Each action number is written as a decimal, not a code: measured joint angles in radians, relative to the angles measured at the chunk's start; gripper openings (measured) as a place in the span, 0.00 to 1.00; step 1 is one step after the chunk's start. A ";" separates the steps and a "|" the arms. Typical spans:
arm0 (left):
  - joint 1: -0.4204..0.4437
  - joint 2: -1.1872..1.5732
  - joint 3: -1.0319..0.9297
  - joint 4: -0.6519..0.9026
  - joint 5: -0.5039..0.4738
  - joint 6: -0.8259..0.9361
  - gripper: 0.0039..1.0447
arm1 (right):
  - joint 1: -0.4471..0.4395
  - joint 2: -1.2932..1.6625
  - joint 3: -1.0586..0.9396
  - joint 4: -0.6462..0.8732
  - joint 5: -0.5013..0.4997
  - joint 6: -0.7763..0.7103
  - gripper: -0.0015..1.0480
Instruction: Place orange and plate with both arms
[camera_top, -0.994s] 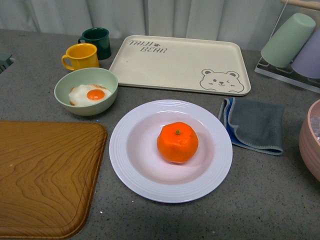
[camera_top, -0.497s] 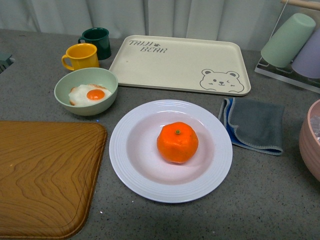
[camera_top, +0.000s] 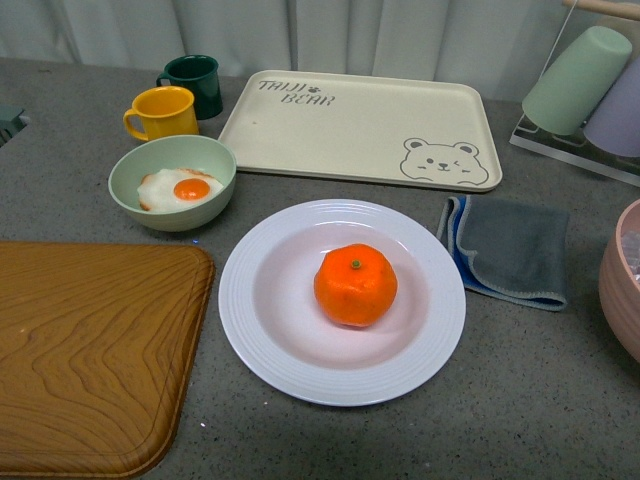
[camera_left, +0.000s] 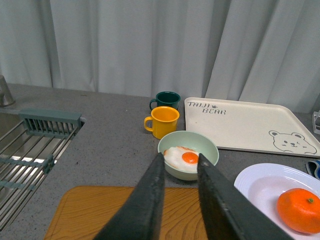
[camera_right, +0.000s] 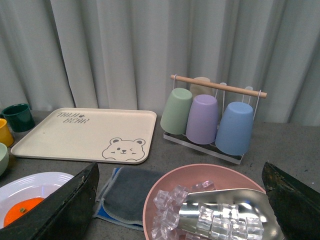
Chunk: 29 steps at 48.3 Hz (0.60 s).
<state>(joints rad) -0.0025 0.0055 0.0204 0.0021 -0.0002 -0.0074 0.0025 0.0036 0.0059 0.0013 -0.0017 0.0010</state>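
Observation:
The orange (camera_top: 355, 285) rests in the well of the white plate (camera_top: 260, 345), which sits on the grey counter at the middle of the front view. Neither arm shows in that view. In the left wrist view the orange (camera_left: 299, 210) and plate (camera_left: 255, 182) appear off to one side, while my left gripper (camera_left: 180, 162) hangs only slightly open above the wooden board, holding nothing. My right gripper (camera_right: 180, 172) is wide open above the pink bowl, with the plate's rim (camera_right: 35, 181) and a bit of orange (camera_right: 22, 211) at the frame's edge.
A pale green bowl with a fried egg (camera_top: 173, 183), yellow mug (camera_top: 162, 112) and green mug (camera_top: 196, 82) stand back left. A bear-print tray (camera_top: 360, 128) lies behind the plate, a grey cloth (camera_top: 510, 250) right of it. Wooden board (camera_top: 90, 350) front left; pink ice bowl (camera_right: 210, 205) and cup rack (camera_right: 210, 117) right.

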 joint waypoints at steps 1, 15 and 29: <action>0.000 0.000 0.000 0.000 0.000 0.000 0.23 | 0.000 0.000 0.000 0.000 0.000 0.000 0.91; 0.000 -0.001 0.000 0.000 0.000 0.000 0.68 | 0.000 0.000 0.000 0.000 0.000 0.000 0.91; 0.000 -0.001 0.000 0.000 0.000 0.002 0.93 | 0.000 0.000 0.000 0.000 0.000 0.000 0.91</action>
<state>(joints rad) -0.0025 0.0044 0.0204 0.0021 -0.0002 -0.0051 0.0025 0.0036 0.0059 0.0017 -0.0013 0.0010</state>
